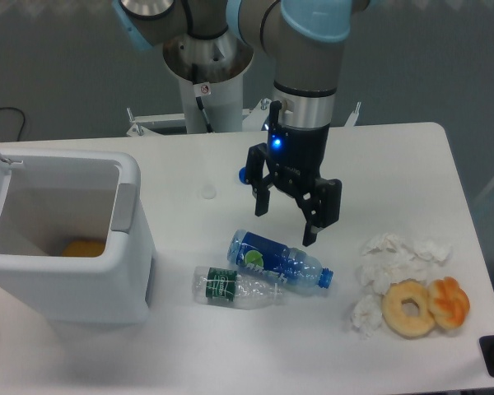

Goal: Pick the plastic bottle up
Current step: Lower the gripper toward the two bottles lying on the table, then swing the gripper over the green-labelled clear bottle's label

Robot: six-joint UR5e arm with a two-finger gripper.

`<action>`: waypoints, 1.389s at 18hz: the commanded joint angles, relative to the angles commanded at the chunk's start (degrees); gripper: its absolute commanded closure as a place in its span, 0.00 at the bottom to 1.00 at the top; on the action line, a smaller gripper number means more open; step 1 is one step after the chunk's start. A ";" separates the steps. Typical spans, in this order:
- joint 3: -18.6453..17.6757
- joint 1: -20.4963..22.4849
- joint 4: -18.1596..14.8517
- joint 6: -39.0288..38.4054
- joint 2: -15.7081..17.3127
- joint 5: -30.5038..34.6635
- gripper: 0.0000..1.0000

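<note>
Two spread jaws of the black two-finger gripper (287, 222) hang empty at frame centre; the small clear plastic bottle with a dark green label band (235, 287) lies on its side below-left, touching the larger blue-labelled bottle (278, 261).

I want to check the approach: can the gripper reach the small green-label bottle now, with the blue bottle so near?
Probably yes. The open gripper hangs above both; the small bottle lies uncovered, but the blue bottle touches its neck end.

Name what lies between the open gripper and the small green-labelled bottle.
In the camera view, the blue-labelled bottle lies between the gripper and the plastic bottle, touching the latter's neck end.
</note>
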 joint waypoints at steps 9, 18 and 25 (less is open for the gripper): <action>0.35 -1.15 2.21 -0.18 -0.71 -0.09 0.00; -2.90 -1.15 2.65 -7.21 -1.06 1.75 0.00; -3.69 -4.39 2.29 1.73 -4.30 2.20 0.00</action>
